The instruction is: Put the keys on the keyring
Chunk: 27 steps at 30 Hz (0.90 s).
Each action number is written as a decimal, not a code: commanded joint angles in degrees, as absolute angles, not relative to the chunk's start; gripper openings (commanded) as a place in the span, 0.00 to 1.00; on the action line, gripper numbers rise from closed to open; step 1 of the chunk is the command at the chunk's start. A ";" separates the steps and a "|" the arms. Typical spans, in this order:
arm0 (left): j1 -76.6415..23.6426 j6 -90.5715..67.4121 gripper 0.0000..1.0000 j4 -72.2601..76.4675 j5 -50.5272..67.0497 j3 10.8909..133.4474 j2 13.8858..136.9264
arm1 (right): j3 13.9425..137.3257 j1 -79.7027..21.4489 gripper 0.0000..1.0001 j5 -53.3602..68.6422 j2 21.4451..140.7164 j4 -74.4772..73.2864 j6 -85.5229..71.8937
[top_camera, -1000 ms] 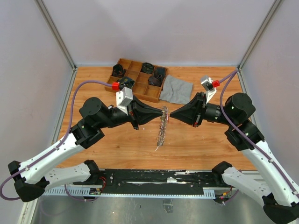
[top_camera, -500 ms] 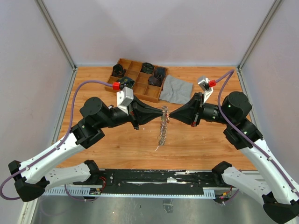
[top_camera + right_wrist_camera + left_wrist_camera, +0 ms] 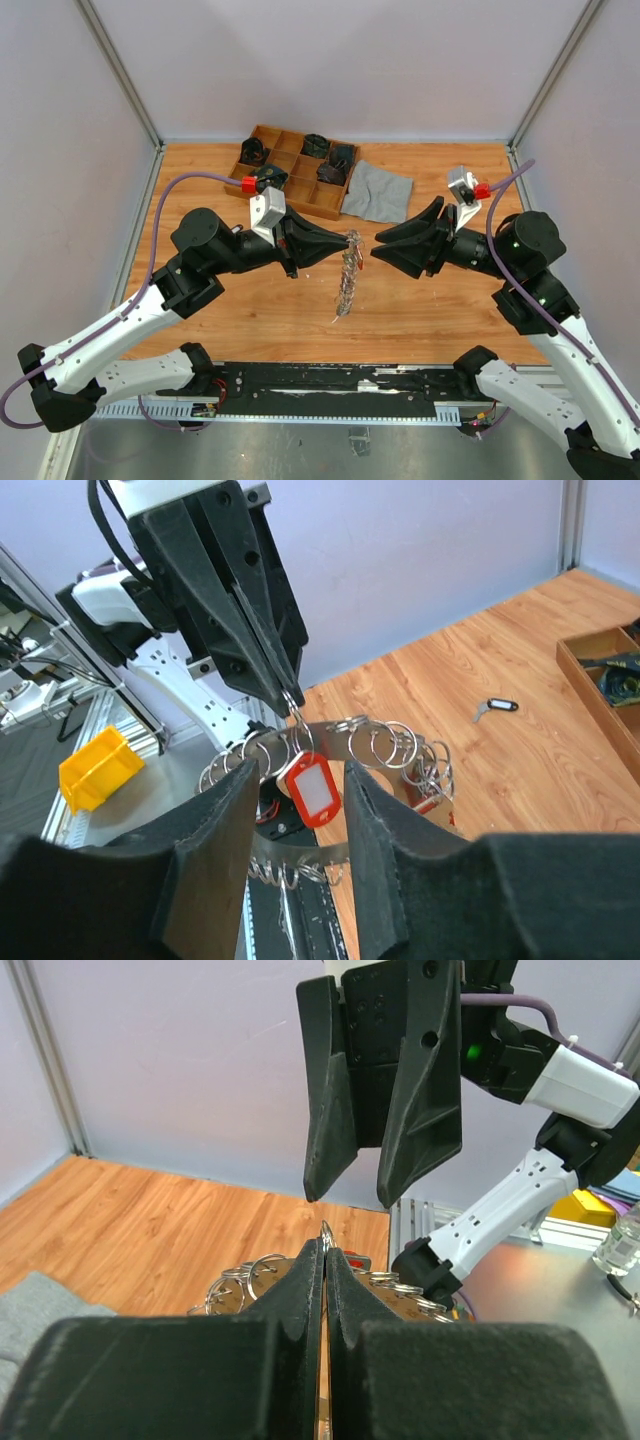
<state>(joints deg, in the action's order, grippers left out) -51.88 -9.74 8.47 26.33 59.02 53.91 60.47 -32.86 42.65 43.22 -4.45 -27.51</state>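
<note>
Left claw [image 3: 343,240] clamped on keyring [image 3: 347,278]; right claw [image 3: 376,244] parted, just beside

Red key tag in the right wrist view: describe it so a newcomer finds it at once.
Above the wooden table, the left arm's black gripper is shut on a keyring, a metal band crowded with silver split rings. Just under the gripper's tip hangs the red plastic key tag. Its red frame around a white label window sets it apart from the bare silver rings beside it.
</note>
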 commanded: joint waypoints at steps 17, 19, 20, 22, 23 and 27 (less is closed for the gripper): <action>-51.77 -10.02 0.01 12.27 27.16 59.68 53.09 | 58.82 -34.73 0.35 47.93 47.07 6.14 -34.01; -51.77 -10.02 0.01 12.25 27.17 59.63 53.16 | 58.65 -34.81 0.32 48.59 47.07 6.93 -34.58; -51.77 -10.02 0.01 12.30 27.24 59.74 53.18 | 58.37 -34.81 0.31 48.99 47.15 7.56 -35.00; -51.77 -10.02 0.01 12.30 27.20 59.77 53.17 | 58.07 -34.83 0.29 49.73 47.34 8.99 -36.20; -51.77 -10.02 0.01 12.23 27.16 59.74 53.17 | 57.97 -34.82 0.27 50.11 47.45 9.41 -36.47; -51.75 -9.89 0.00 12.13 26.99 59.85 53.11 | 58.07 -34.92 0.21 50.62 47.64 9.34 -36.65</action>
<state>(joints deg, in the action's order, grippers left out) -51.88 -9.74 8.49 26.85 59.02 53.89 58.54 -33.67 48.49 47.70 5.87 -35.11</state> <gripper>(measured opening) 0.015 0.230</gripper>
